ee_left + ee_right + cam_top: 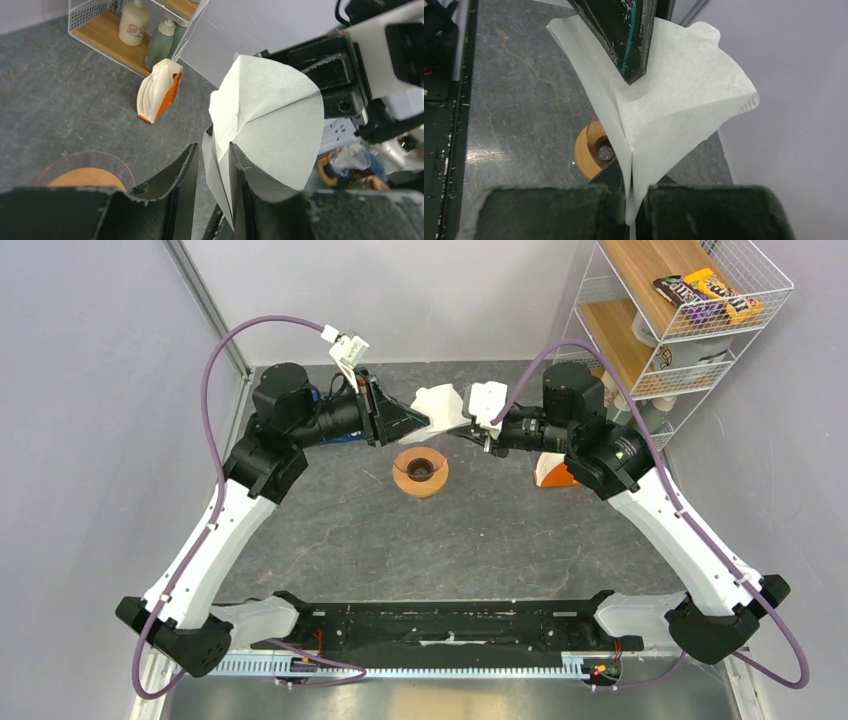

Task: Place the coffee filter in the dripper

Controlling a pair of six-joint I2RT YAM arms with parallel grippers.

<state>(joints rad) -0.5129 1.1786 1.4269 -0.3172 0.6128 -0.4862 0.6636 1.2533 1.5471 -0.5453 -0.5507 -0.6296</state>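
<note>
The coffee filter, a thin white paper cone, hangs in the air between both grippers, just behind and above the dripper. My right gripper is shut on the filter's folded seam. My left gripper is narrowly open. One of its fingers is slipped inside the filter, and the other finger stands clear of the paper. That finger shows as a dark wedge in the right wrist view. The orange-tan dripper lies below the filter and at the lower left of the left wrist view.
An orange-and-white pack stands right of the dripper, also in the left wrist view. A white wire shelf with wooden boards, bottles and snack packs stands at the back right. Grey walls close the back and the sides.
</note>
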